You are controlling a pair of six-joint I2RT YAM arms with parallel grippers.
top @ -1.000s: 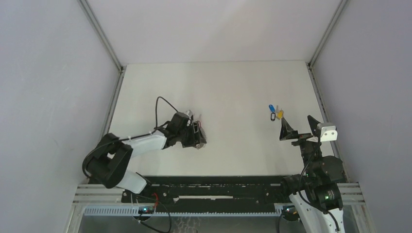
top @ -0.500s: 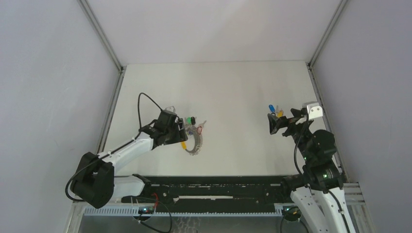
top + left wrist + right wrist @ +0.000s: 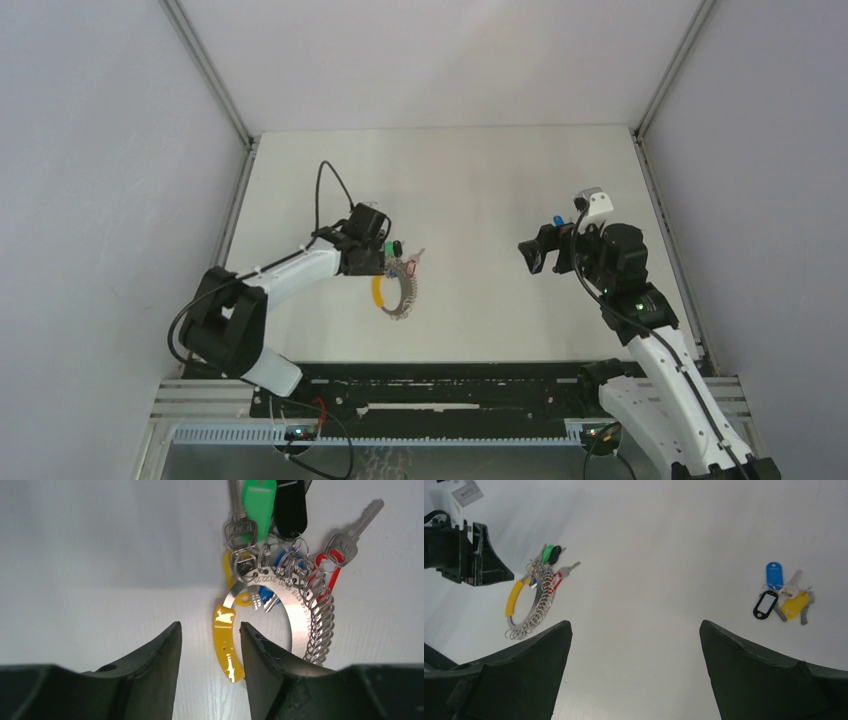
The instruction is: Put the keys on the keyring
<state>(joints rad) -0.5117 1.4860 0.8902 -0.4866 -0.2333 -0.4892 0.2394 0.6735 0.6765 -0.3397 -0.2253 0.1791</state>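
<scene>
The keyring (image 3: 280,615) is shown flat on the table (image 3: 480,180), with attached keys (image 3: 342,545) already carried on it. The left gripper (image 3: 210,627) is held over its yellow section, jaws parted, nothing clasped. The right gripper (image 3: 635,625) is spread wide and empty. The loose keys (image 3: 784,597), lying well apart from the ring, are judged yet to be collected and threaded.
</scene>
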